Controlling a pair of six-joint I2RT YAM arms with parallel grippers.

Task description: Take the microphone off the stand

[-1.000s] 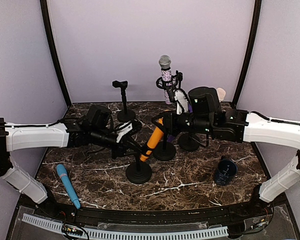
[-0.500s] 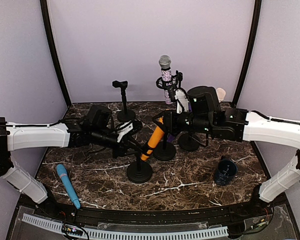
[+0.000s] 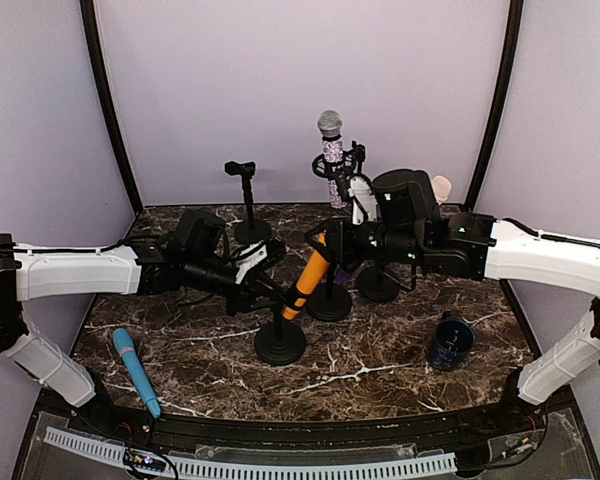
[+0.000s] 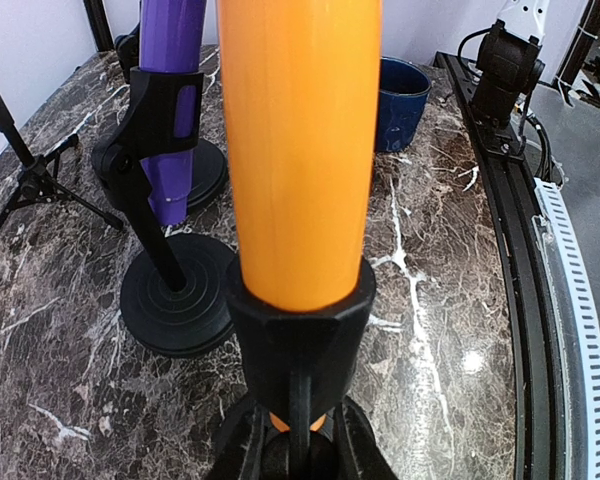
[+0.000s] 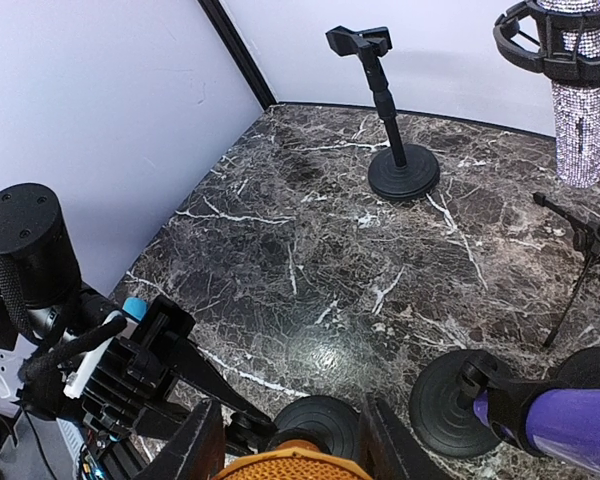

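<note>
An orange microphone (image 3: 306, 279) leans in the black clip (image 4: 298, 322) of a round-based stand (image 3: 279, 343) mid-table. My left gripper (image 3: 268, 291) is shut on the stand's stem just under the clip; in the left wrist view (image 4: 292, 456) its fingers pinch the thin black stem, with the orange body (image 4: 298, 150) rising above. My right gripper (image 3: 327, 240) straddles the microphone's top end. In the right wrist view (image 5: 292, 450) the orange mesh head (image 5: 295, 466) sits between its two fingers, which close on it. The microphone is still seated in the clip.
A purple microphone (image 4: 170, 60) in its stand (image 3: 329, 303) is just behind. At the back stand a glitter microphone in a shock mount (image 3: 330, 150) and an empty stand (image 3: 246, 200). A blue microphone (image 3: 135, 370) lies front left. A navy cup (image 3: 450, 342) sits front right.
The orange microphone and its stand have shifted very slightly right and away from the front edge, with both grippers holding on. The microphone has not left the clip.
</note>
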